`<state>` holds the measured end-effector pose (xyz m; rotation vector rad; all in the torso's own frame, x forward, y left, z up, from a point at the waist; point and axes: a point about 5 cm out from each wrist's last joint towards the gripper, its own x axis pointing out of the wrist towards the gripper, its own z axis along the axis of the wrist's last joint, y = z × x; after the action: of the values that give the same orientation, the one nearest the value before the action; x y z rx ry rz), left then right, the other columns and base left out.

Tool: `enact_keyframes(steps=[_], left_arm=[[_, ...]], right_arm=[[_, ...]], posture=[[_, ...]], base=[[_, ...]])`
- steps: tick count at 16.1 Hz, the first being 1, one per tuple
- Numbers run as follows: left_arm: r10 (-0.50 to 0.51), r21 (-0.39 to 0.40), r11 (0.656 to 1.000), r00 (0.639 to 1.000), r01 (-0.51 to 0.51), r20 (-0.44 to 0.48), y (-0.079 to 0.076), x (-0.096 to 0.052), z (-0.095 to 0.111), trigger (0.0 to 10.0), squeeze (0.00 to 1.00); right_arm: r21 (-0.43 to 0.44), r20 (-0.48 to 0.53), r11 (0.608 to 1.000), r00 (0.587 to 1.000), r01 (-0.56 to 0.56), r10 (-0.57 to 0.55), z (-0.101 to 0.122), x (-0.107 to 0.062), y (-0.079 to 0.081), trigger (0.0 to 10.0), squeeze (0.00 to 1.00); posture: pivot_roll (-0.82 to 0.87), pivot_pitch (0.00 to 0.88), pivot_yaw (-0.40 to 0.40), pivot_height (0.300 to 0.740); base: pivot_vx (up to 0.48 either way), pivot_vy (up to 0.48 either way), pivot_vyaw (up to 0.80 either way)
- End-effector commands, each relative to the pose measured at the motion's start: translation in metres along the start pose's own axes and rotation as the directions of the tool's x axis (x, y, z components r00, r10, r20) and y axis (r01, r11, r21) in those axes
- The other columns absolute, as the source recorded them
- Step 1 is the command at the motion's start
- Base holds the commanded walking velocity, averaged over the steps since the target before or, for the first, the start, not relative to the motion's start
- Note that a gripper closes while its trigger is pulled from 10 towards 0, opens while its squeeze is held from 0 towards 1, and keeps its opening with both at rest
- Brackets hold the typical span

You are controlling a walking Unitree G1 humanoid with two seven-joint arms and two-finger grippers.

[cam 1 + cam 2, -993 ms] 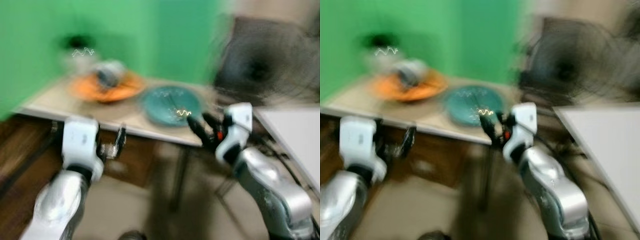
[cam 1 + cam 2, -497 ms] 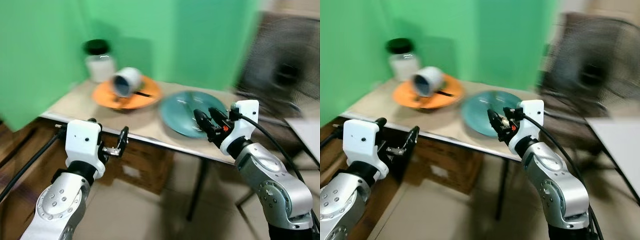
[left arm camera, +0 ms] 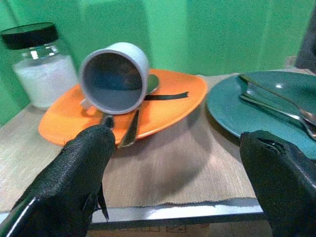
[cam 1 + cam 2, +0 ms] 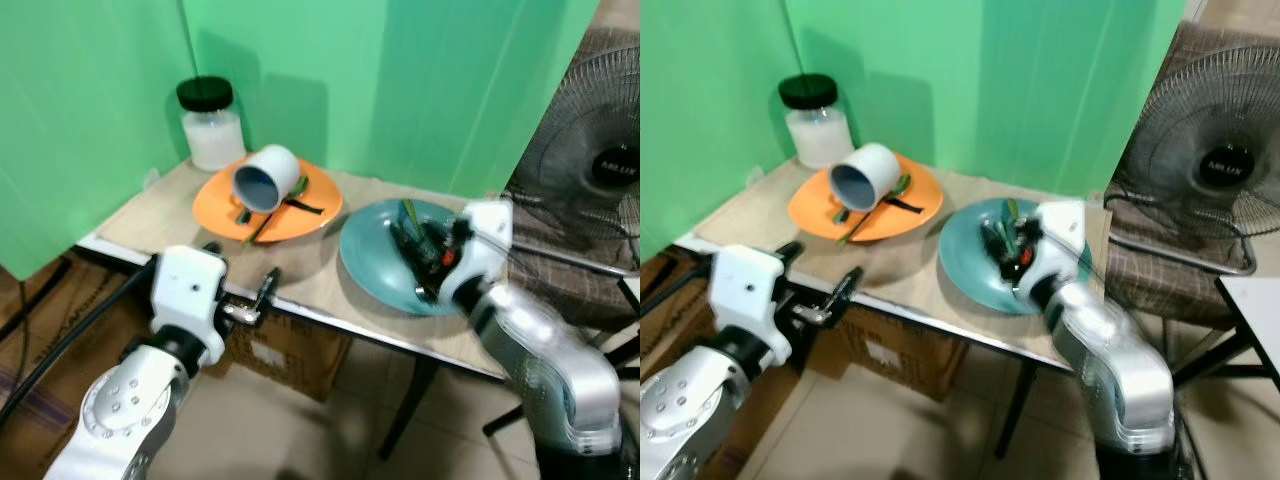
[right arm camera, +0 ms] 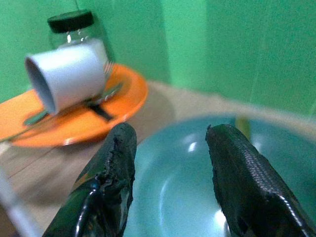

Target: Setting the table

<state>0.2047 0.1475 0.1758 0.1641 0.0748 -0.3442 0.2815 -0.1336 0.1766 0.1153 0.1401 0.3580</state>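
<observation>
A white mug [image 4: 266, 178] lies on its side on an orange plate [image 4: 310, 210], over green and black handled cutlery [image 4: 262, 226]. To its right a teal plate [image 4: 372, 262] holds cutlery [image 3: 276, 106] with a green handle [image 4: 410, 212]. My right gripper [image 4: 422, 260] hovers open well above the teal plate [image 5: 168, 187], nothing between its fingers [image 5: 237, 182]. At the table's front edge my left gripper [image 4: 250, 298] is open, facing the mug [image 3: 114, 78]; its fingers [image 3: 69, 182] are spread wide.
A glass jar with a black lid [image 4: 211, 123] stands at the table's back left corner against green walls. A standing fan [image 4: 590, 170] and a chair [image 4: 1160, 270] are on the right. Cardboard boxes [image 4: 290, 350] sit under the wooden table [image 4: 150, 215].
The camera has swung and steadied, so the picture is now sharp. My right gripper has moved slightly up and across, over the teal plate. The left gripper keeps its place by the edge.
</observation>
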Motion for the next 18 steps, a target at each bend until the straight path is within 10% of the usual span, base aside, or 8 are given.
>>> enact_keyframes(steps=[1, 2, 11, 12, 13, 16, 18], left_arm=[[-0.024, 0.008, 1.000, 1.000, 0.024, 0.001, 0.001, 0.001, 0.000, 10.0, 0.00], [-0.054, 0.009, 0.999, 0.998, 0.054, 0.012, 0.001, 0.002, 0.001, 10.0, 0.00], [-0.299, 0.029, 0.954, 0.954, 0.299, 0.006, -0.008, 0.006, 0.002, 10.0, 0.00], [-0.325, 0.020, 0.945, 0.946, 0.325, 0.001, -0.012, 0.005, 0.001, 10.0, 0.00], [-0.339, 0.017, 0.941, 0.941, 0.339, -0.003, -0.013, 0.004, 0.000, 10.0, 0.00], [-0.365, 0.002, 0.931, 0.931, 0.365, -0.012, -0.019, -0.001, -0.003, 10.0, 0.00], [-0.365, -0.005, 0.931, 0.931, 0.365, -0.017, -0.020, -0.002, -0.005, 10.0, 0.00]], right_arm=[[-0.007, -0.030, 0.999, 0.999, -0.040, 0.040, 0.000, 0.006, 0.004, 10.0, 0.21], [-0.019, -0.053, 0.999, 0.998, -0.039, 0.038, 0.001, 0.015, -0.001, 10.0, 1.00], [-0.179, -0.257, 0.976, 0.952, 0.124, -0.168, -0.002, 0.083, -0.045, 10.0, 1.00], [-0.181, -0.283, 0.974, 0.941, 0.139, -0.187, -0.004, 0.088, -0.049, 10.0, 0.62], [-0.185, -0.299, 0.972, 0.933, 0.147, -0.198, -0.006, 0.089, -0.050, 10.0, 0.00], [-0.162, -0.354, 0.971, 0.909, 0.173, -0.221, -0.013, 0.094, -0.057, 10.0, 0.00], [-0.112, -0.376, 0.973, 0.898, 0.200, -0.228, -0.019, 0.095, -0.062, 4.9, 0.00]], posture=[[0.00, 0.000, 0.008, 0.740], [-0.01, 0.000, 0.008, 0.740], [-0.05, 0.005, 0.003, 0.740], [-0.05, 0.014, -0.002, 0.740], [-0.05, 0.015, -0.003, 0.740], [-0.06, 0.023, -0.014, 0.740], [-0.06, 0.024, -0.019, 0.740]], base=[[0.000, 0.000, 0.00], [0.000, 0.000, 0.00], [0.000, 0.000, 0.00], [0.000, 0.000, 0.00], [0.000, 0.000, 0.00], [0.000, 0.000, 0.00], [0.000, 0.000, 0.00]])
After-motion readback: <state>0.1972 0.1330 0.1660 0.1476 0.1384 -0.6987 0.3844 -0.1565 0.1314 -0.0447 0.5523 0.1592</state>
